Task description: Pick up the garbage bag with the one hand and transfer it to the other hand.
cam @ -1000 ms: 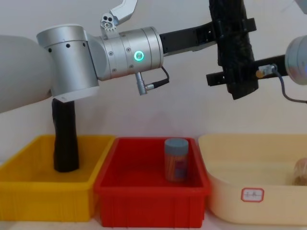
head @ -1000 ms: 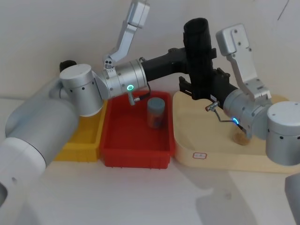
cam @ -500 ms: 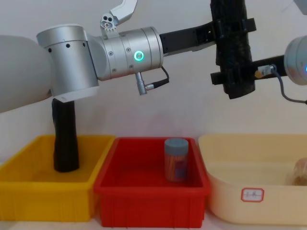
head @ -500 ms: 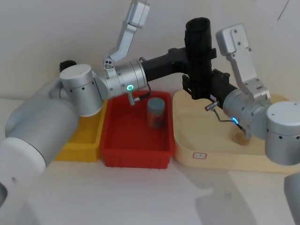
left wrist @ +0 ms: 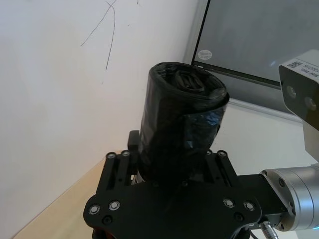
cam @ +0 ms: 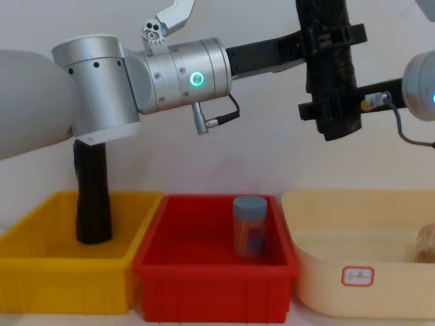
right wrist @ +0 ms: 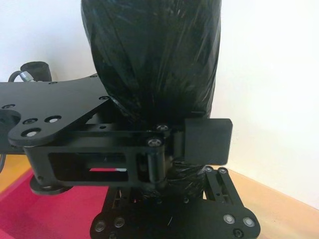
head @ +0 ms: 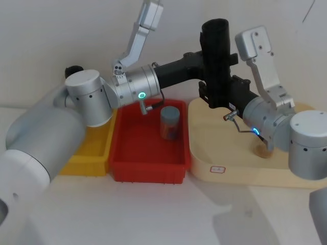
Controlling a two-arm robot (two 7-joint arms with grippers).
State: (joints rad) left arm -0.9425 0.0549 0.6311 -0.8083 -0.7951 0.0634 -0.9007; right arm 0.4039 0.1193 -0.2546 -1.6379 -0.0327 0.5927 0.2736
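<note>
The garbage bag (head: 216,56) (cam: 330,68), a thick black crinkly roll, hangs upright in the air above the left end of the beige tray. My left gripper (head: 217,51) (cam: 333,37) reaches in from the left and is opening at its upper part. My right gripper (head: 217,94) (cam: 331,109) comes from the right and is shut around its lower part. In the left wrist view the roll's top end (left wrist: 184,94) stands up between the black fingers (left wrist: 119,164). In the right wrist view the bag (right wrist: 154,59) passes down through both sets of jaws.
Below, a yellow bin (cam: 41,268) holds a slimmer black roll (cam: 92,197). A red bin (cam: 204,272) holds a blue-lidded jar (cam: 250,225). A beige tray (cam: 326,285) on the right holds a small brown item (cam: 427,246). A white wall stands close behind.
The right gripper's jaws have drawn in around the bag's lower part. The bag has stayed at the same height. The left arm has held still.
</note>
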